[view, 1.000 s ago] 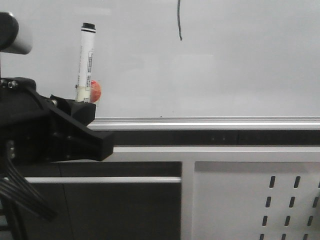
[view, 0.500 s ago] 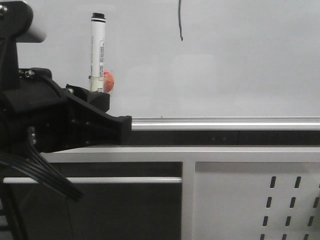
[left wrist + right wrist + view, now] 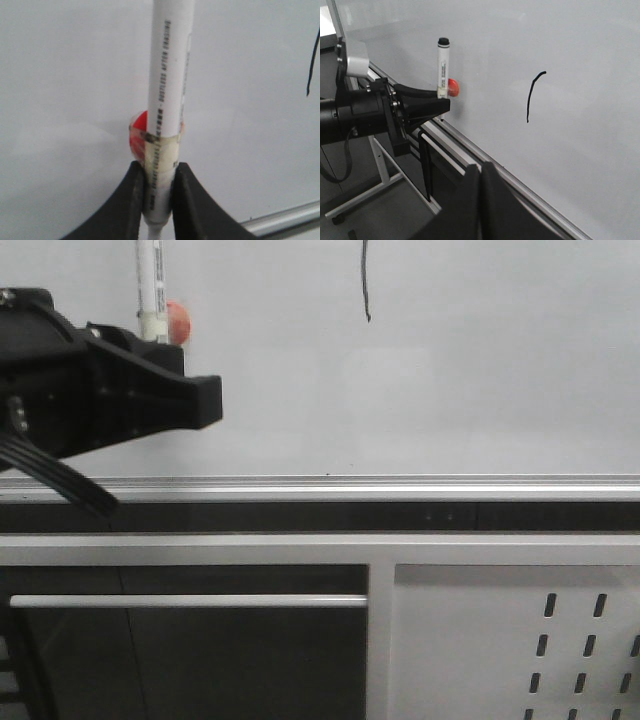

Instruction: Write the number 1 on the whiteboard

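Observation:
The whiteboard (image 3: 470, 380) fills the upper front view, with a silver rail along its bottom edge. The number 1 (image 3: 366, 280), a thin dark stroke, is drawn near the top middle; it also shows in the right wrist view (image 3: 532, 97) and at the edge of the left wrist view (image 3: 313, 62). My left gripper (image 3: 159, 172) is shut on a white marker (image 3: 167, 85) with a red patch taped to it, held upright at the board's left (image 3: 150, 285). My right gripper (image 3: 481, 169) is shut and empty, back from the board.
Below the board's rail (image 3: 400, 485) stands a white metal frame with a slotted panel (image 3: 520, 640) at lower right and a horizontal bar (image 3: 190, 601) at lower left. The left arm's black body (image 3: 70, 400) and cables cover the left side.
My left gripper has risen with the marker and shifted back left; the marker's top now leaves the front view's upper edge. The drawn stroke is unchanged.

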Available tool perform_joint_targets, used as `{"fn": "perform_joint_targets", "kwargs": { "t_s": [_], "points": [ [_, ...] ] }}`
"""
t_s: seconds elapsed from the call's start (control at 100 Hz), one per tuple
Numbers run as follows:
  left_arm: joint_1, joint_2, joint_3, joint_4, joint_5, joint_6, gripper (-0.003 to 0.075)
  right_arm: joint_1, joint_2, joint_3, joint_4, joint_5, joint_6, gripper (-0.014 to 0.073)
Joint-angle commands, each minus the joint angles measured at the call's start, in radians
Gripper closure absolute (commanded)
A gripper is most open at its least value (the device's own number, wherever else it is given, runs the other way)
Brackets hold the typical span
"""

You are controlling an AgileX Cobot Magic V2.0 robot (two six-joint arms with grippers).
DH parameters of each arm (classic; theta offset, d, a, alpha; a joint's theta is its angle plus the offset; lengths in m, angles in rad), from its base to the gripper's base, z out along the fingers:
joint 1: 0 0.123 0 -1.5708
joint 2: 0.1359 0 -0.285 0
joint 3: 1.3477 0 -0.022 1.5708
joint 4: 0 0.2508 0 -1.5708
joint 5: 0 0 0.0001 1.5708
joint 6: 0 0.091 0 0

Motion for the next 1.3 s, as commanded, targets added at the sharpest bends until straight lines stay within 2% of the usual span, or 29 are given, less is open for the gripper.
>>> {"fn": "perform_joint_targets", "kwargs": {
  "t_s": [0.0, 0.45, 0.72, 1.29],
  "points": [
    [0.036, -0.048, -0.018, 0.083, -0.226, 0.005, 0.0738, -0.004, 0.002, -0.024, 0.001, -0.066, 0.001, 0.0655],
    [0.130, -0.048, -0.018, 0.092, -0.226, -0.004, 0.0738, -0.004, 0.002, -0.024, 0.001, -0.072, 0.001, 0.0655],
    [0.181, -0.001, -0.018, 0.114, -0.226, -0.139, 0.0738, -0.004, 0.002, -0.024, 0.001, -0.072, 0.001, 0.0655],
    [0.181, 0.009, -0.016, 0.137, -0.211, -0.153, 0.0738, -0.004, 0.002, -0.024, 0.001, -0.080, 0.001, 0.0655]
  ]
}}
